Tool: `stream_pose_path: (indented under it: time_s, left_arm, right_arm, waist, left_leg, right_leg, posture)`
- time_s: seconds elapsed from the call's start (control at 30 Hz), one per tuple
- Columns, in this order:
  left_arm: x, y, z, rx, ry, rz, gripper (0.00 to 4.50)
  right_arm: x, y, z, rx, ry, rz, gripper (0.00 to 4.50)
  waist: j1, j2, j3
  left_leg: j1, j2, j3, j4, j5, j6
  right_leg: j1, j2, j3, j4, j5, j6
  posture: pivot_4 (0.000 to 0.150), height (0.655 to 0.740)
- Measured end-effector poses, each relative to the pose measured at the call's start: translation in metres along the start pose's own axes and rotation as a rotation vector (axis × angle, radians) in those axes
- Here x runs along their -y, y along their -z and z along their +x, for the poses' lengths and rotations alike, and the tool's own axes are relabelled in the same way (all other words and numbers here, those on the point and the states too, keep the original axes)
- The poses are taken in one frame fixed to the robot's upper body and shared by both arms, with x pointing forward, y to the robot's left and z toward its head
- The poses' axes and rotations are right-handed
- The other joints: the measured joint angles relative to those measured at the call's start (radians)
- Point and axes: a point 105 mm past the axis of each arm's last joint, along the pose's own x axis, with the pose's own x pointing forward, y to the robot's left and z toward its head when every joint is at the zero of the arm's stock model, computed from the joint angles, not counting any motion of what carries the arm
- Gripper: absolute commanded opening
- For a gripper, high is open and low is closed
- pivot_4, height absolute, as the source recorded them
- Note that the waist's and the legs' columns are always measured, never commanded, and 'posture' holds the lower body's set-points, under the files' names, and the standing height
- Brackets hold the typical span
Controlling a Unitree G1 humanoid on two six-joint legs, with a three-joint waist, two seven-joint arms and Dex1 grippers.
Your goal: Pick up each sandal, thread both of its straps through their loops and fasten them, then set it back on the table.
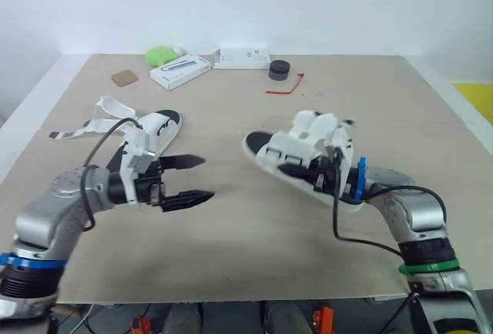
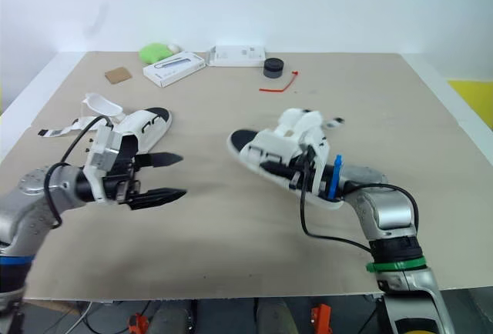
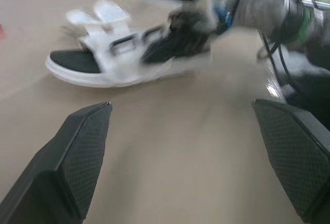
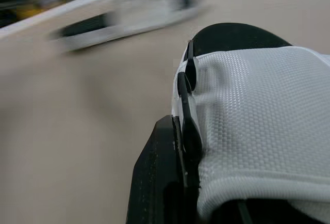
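- The left gripper (image 1: 206, 178) hovers above the table (image 1: 254, 249) toward its left near corner; its two black fingers (image 3: 77, 157) are spread wide apart with nothing between them, and they point across the table at the right-hand sandal
- The right-hand sandal (image 1: 289, 151) sits right of the table's middle, closer to the near edge than the far one; it is white with a dark footbed and lies tilted, its end nearest the right arm higher than the other; whether the low end touches the table cannot be told
- The right gripper (image 1: 330, 174) is at the raised end of that sandal; in the right wrist view one black finger (image 4: 157, 182) presses against the white mesh strap, so the fingers pinch the sandal; its straps stand up in humps over the footbed
- The left-hand sandal (image 1: 158, 128) lies flat on the table near the left edge, just beyond the left gripper and apart from it; its loose straps (image 1: 108, 111) trail out toward the left edge
- Along the far edge lie a green object (image 1: 162, 55), a white box (image 1: 179, 71), a second white box (image 1: 242, 58) and a dark round object (image 1: 280, 68); a red cord (image 1: 285, 86) lies just beside the round object and a brown square (image 1: 124, 78) nearer the far left corner
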Motion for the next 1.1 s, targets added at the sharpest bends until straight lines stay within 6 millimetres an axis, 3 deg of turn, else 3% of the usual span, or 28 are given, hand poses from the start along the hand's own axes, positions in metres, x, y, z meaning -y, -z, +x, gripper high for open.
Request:
stream_pose_path:
  time_s: [0.07, 0.2, 0.47, 0.5, 0.7, 0.87, 1.1]
  left_arm:
    - [0.003, 0.001, -0.009, -0.045, 0.042, -0.047, 4.50]
    - [0.003, -0.005, -0.010, -0.029, 0.068, -0.064, 4.50]
    - [0.011, 0.009, 0.000, -0.050, 0.090, -0.038, 4.50]
    - [0.011, 0.018, 0.004, -0.075, 0.080, -0.004, 4.25]
    - [-0.008, 0.024, 0.015, -0.036, -0.015, 0.120, 2.31]
    - [-0.022, 0.026, 0.014, -0.049, -0.030, 0.145, 0.06]
    - [-0.020, 0.040, 0.016, -0.113, 0.041, 0.140, 0.06]
  right_arm:
    - [-0.030, 0.011, 0.007, -0.080, -0.173, 0.019, 0.01]
    - [-0.052, 0.020, 0.017, -0.139, -0.309, 0.004, 0.01]
    - [-0.041, 0.021, 0.032, -0.172, -0.312, -0.056, 0.01]
    - [-0.037, 0.020, 0.034, -0.170, -0.303, -0.056, 0.00]
    - [-0.036, 0.020, 0.036, -0.166, -0.301, -0.058, 0.00]
    - [-0.038, 0.021, 0.034, -0.172, -0.326, -0.063, 0.00]
    - [-0.040, 0.022, 0.040, -0.172, -0.339, -0.086, 0.00]
  waist:
    - [0.000, 0.000, 0.000]
    - [0.001, -0.001, 0.000]
    - [0.001, -0.001, 0.000]
    - [0.002, -0.001, 0.000]
    - [0.003, -0.001, 0.000]
    - [0.003, -0.001, 0.000]
    - [0.001, -0.001, 0.000]
  left_leg:
    - [0.000, 0.000, 0.000, 0.000, 0.000, 0.000]
    - [0.000, 0.000, 0.000, 0.000, 0.000, 0.000]
    - [0.001, 0.001, 0.001, 0.000, 0.000, 0.000]
    - [0.000, 0.001, 0.001, 0.000, 0.000, -0.001]
    - [0.000, 0.001, 0.001, 0.001, 0.001, -0.001]
    - [0.000, 0.001, 0.001, 0.001, 0.001, -0.001]
    - [0.000, 0.001, 0.001, 0.000, 0.001, -0.001]
  right_leg:
    - [-0.001, 0.000, 0.000, 0.000, 0.000, 0.000]
    - [0.000, 0.000, 0.000, 0.000, 0.000, 0.000]
    - [-0.001, 0.001, 0.000, 0.001, 0.001, -0.001]
    - [-0.001, 0.001, 0.000, 0.001, 0.001, -0.001]
    - [-0.001, 0.001, 0.000, 0.001, 0.001, 0.000]
    - [0.000, 0.001, 0.000, 0.001, 0.001, 0.000]
    - [-0.001, 0.001, 0.000, 0.001, 0.001, 0.000]
  posture:
    - [0.150, 0.7400]
    - [0.150, 0.7400]
    - [0.150, 0.7400]
    - [0.150, 0.7400]
    - [0.150, 0.7400]
    - [0.150, 0.7400]
    - [0.150, 0.7400]
